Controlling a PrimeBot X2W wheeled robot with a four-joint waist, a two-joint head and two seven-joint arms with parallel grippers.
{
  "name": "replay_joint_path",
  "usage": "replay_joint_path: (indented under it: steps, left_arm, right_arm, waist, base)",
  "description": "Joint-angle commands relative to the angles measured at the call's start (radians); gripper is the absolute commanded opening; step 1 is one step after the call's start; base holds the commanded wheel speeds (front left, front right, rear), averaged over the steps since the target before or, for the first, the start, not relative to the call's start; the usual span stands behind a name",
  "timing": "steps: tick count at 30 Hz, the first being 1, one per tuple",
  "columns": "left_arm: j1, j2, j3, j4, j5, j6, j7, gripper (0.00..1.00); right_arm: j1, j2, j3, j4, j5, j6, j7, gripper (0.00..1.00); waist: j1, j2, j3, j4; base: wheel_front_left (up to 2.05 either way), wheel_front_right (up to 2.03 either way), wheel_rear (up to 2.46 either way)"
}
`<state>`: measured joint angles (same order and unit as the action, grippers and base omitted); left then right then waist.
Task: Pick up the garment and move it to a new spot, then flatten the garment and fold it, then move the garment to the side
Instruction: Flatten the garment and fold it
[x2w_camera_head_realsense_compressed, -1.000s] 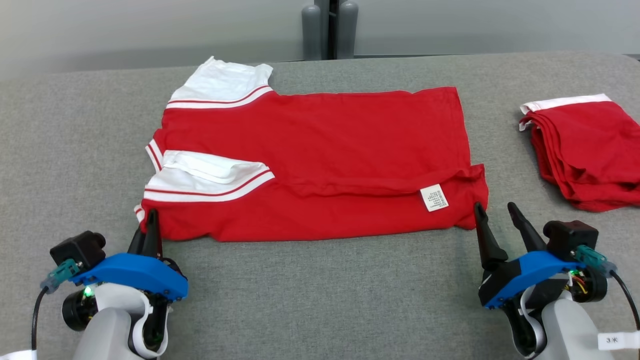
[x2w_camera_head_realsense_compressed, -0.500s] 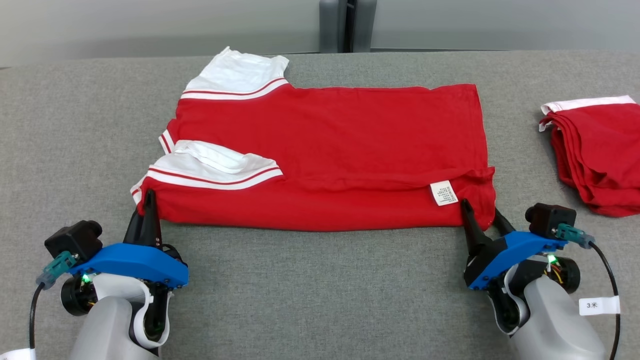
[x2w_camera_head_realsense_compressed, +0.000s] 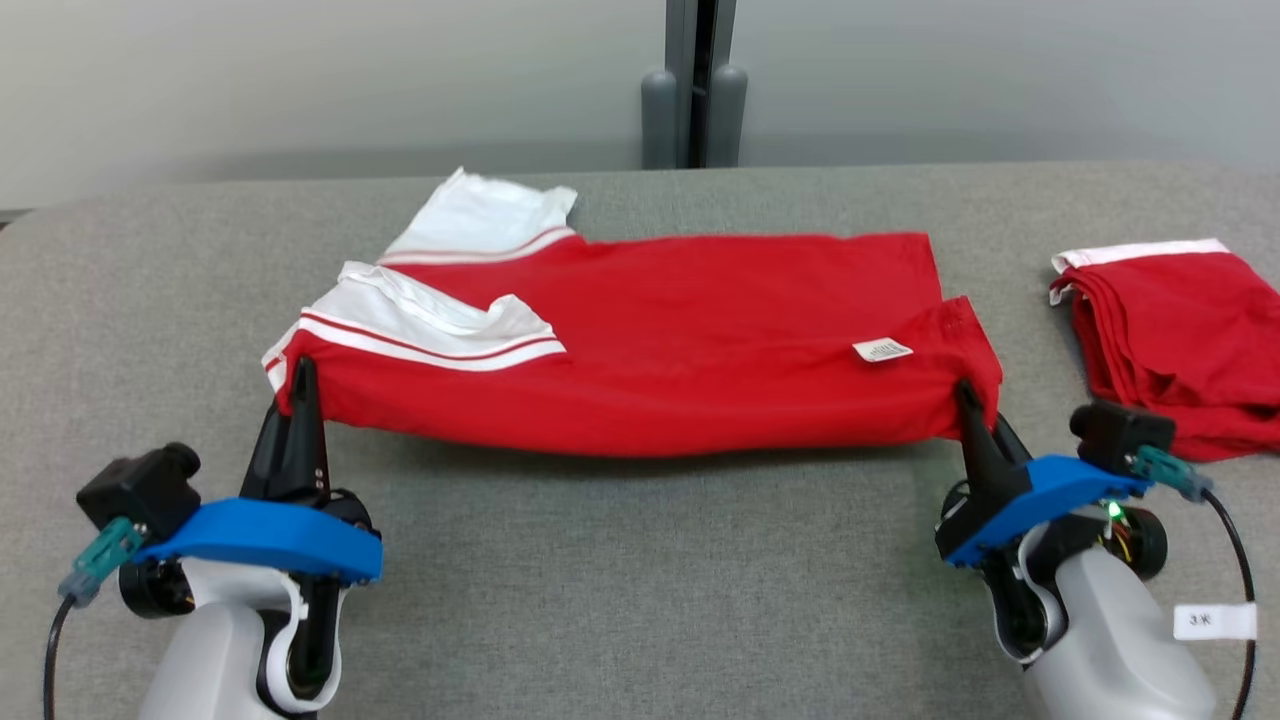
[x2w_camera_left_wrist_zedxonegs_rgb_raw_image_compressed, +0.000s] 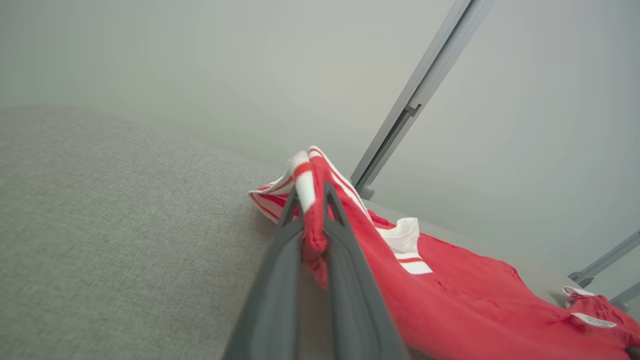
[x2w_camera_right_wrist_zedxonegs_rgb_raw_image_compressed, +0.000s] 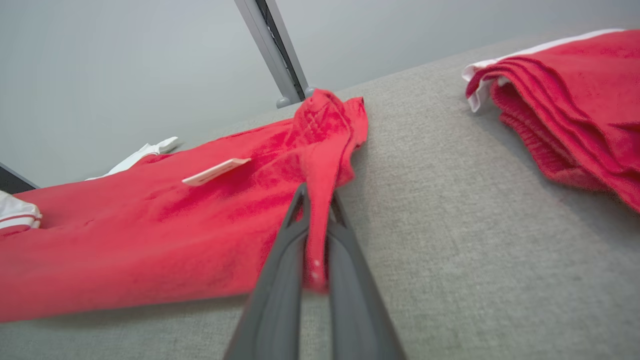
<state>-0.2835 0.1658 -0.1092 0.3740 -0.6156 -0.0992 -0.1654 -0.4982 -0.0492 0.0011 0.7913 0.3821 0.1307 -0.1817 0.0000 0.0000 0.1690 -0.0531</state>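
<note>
Bright, even, diffuse light, probably from overhead. Soft shadow under T-shirt (x2w_camera_head_realsense_compressed: 700, 330) front edge on table (x2w_camera_head_realsense_compressed: 620, 600). Wrist views bow at edges, nearest parts soft.

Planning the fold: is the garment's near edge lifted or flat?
Lifted: the garment sags between left gripper and right gripper, both shut on it.

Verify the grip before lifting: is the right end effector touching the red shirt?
Touching. The right wrist view shows the right end effector shut on the red shirt, hem pinched.
</note>
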Motion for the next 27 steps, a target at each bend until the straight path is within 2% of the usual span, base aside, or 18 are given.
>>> replay_joint_path:
  steps: [1,6,12,17,23,25,26,27]
  left_arm:
    - [0.026,0.008,0.000,-0.029,-0.003,-0.002,0.005,0.00]
    - [0.154,0.012,-0.005,-0.206,-0.026,0.026,0.068,0.00]
    - [0.391,0.020,-0.019,-0.388,-0.052,0.088,0.167,0.00]
    - [0.525,0.005,-0.028,-0.421,-0.067,0.122,0.195,0.00]
    - [0.565,0.013,-0.038,-0.391,-0.063,0.136,0.207,0.00]
    - [0.562,0.020,-0.045,-0.377,-0.056,0.139,0.219,0.00]
    - [0.561,0.022,-0.046,-0.373,-0.054,0.139,0.221,0.32]
    - [0.562,0.021,-0.048,-0.370,-0.060,0.137,0.225,0.89]
  right_arm:
    - [0.035,-0.003,-0.010,-0.023,0.005,0.000,0.011,0.00]
    - [0.159,-0.033,-0.060,-0.197,-0.003,0.000,0.107,0.00]
    - [0.378,-0.034,-0.092,-0.452,-0.038,0.000,0.280,0.00]
    - [0.527,-0.010,-0.116,-0.583,-0.032,0.000,0.355,0.00]
    - [0.600,-0.002,-0.127,-0.620,-0.011,0.000,0.367,0.00]
    - [0.608,-0.002,-0.121,-0.615,-0.007,0.000,0.358,0.36]
    - [0.611,-0.002,-0.120,-0.612,-0.005,0.000,0.355,0.80]
    - [0.615,-0.002,-0.120,-0.609,-0.003,0.000,0.353,1.00]
  waist:
    - [0.0000,0.0000,-0.017,-0.005]
    - [0.0000,0.0000,-0.056,-0.011]
    - [0.0000,0.0000,-0.060,-0.022]
    - [0.0000,0.0000,-0.057,-0.023]
    - [0.0000,0.0000,-0.065,-0.027]
    - [0.0000,0.0000,-0.070,-0.030]
    - [0.0000,0.0000,-0.072,-0.031]
    - [0.0000,0.0000,-0.074,-0.032]
  base:
    - [0.00,0.00,0.00]
    - [0.00,0.00,0.00]
    - [0.00,0.00,0.00]
    - [0.00,0.00,0.00]
    - [0.00,0.00,0.00]
    - [0.00,0.00,0.00]
    - [0.00,0.00,0.00]
    - [0.00,0.00,0.00]
